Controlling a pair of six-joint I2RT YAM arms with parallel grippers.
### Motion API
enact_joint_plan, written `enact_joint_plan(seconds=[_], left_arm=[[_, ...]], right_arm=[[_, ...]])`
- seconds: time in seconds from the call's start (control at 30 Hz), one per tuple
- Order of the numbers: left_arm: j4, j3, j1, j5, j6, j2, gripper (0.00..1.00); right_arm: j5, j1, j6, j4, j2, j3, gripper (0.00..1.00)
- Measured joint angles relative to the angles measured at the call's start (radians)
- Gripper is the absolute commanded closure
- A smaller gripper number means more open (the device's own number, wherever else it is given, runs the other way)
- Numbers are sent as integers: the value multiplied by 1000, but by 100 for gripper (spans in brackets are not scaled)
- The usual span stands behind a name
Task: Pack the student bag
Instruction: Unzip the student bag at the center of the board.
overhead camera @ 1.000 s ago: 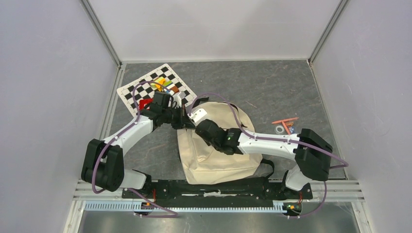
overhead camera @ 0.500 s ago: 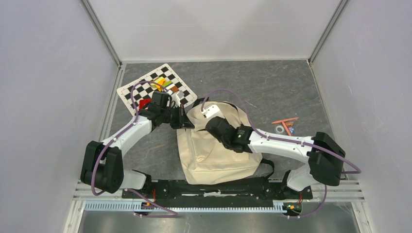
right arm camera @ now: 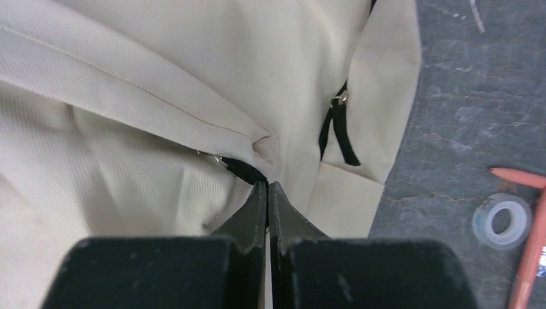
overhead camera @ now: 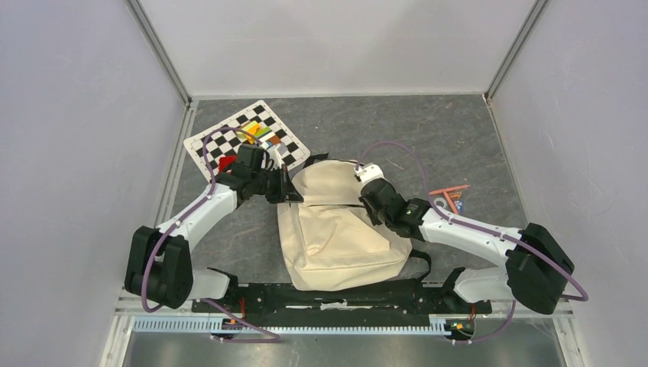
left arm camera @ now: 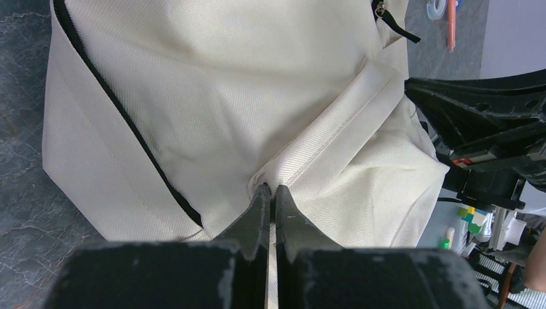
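Top external: student bag [overhead camera: 336,229] lies flat at the middle of the desk [overhead camera: 428,138], its base toward 6 o'clock, an arm on either side.
Left hand: [left arm camera: 270,190] clamped tight on a ridge of cream canvas at the bag's 10 o'clock corner. It's a thin pinch, right at the fingertips!
Right hand: [right arm camera: 267,187] closed too, up at the bag's 1 o'clock edge, nipping a black tab [right arm camera: 243,170] that looks like a zipper pull.
Loose items: tape roll [overhead camera: 441,203] and orange pen [overhead camera: 449,191] wait at 3 o'clock of the bag; a checkerboard sheet [overhead camera: 244,141] lies at 11 o'clock.
Step, my read: opening the bag's front pocket.
Risk one: the canvas slides out of the left fingertips under tension, since so little cloth is caught.
Risk two: nothing pins the bag down, so a hard pull may drag the whole bag rather than run the zipper.
Risk three: slack fabric beside the tab could snag in it.
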Motion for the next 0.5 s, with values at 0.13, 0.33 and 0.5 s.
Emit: enact_joint_plan(seconds=[0.13, 0.33, 0.5], left_arm=[[-3, 0, 0, -1, 1, -5, 98], [-5, 0, 0, 0, 8, -9, 98], [-5, 0, 0, 2, 33, -16, 43]], right_arm=[[-51, 0, 16, 39, -36, -58, 100], [-84, -3, 28, 53, -58, -83, 100], [-91, -4, 23, 46, -69, -81, 62]])
